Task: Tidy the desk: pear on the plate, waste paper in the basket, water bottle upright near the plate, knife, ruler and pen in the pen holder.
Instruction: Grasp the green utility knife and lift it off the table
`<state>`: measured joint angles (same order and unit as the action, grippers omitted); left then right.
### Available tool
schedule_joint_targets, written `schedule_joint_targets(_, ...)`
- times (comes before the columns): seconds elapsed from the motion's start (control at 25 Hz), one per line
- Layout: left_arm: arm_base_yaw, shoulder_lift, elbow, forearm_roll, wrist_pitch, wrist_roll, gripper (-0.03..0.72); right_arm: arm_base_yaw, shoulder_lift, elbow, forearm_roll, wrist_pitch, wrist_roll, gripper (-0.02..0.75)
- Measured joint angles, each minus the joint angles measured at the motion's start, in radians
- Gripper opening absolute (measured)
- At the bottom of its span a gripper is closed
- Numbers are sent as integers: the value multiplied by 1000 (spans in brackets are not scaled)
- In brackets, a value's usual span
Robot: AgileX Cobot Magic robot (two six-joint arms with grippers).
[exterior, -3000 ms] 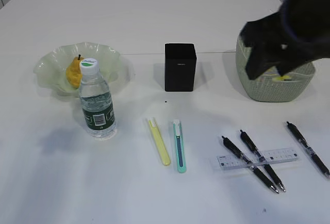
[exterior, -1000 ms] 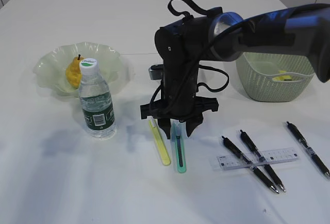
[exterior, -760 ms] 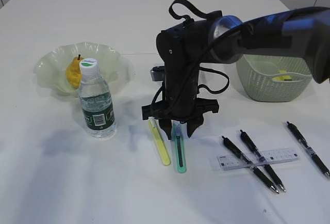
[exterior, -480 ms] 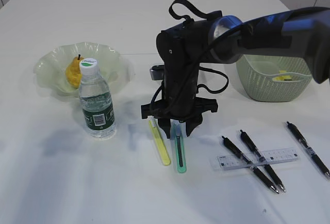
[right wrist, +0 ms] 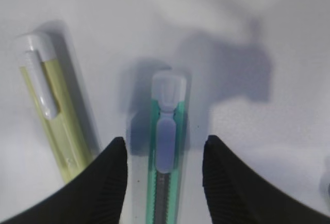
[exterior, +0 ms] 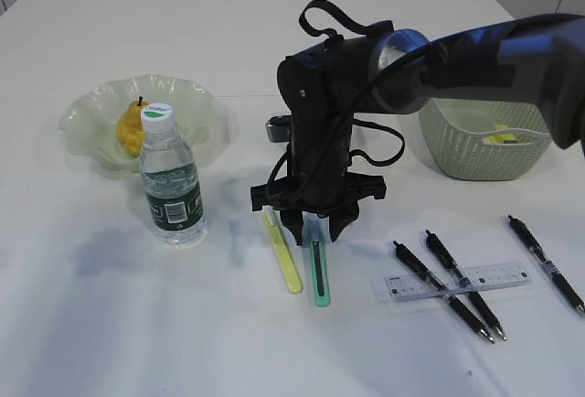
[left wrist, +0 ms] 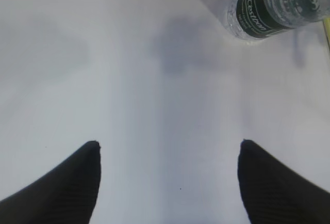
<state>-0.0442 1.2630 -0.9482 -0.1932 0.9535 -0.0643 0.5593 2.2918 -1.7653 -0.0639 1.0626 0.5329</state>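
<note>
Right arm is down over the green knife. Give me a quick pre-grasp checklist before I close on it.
1. Green knife sits between the right gripper fingers: ok.
2. Jaws open, not yet clamped on the knife: ok.
3. Yellow knife clear of the fingers: not ok; it lies right beside the left finger in the right wrist view and could be nudged.
4. Fingertips low enough to catch the knife: cannot tell.
5. Pen holder free to receive it: cannot tell; the arm hides nearly all of it.
6. Left gripper out of the way, open and empty over bare desk: ok.
</note>
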Motion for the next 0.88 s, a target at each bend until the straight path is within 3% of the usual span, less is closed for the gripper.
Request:
schedule_joint_targets(0.32, 0, 0, 0, 0, -2, 0, 590, 0, 16, -4, 0, 0, 2, 337)
schedule_joint_targets(0.6, 0, 0, 0, 0, -2, 0, 590, 0, 16, -4, -2, 0, 2, 160)
schedule_joint_targets(0.88, 0, 0, 0, 0, -2, 0, 590, 0, 16, -4, -8, -2, 2, 127)
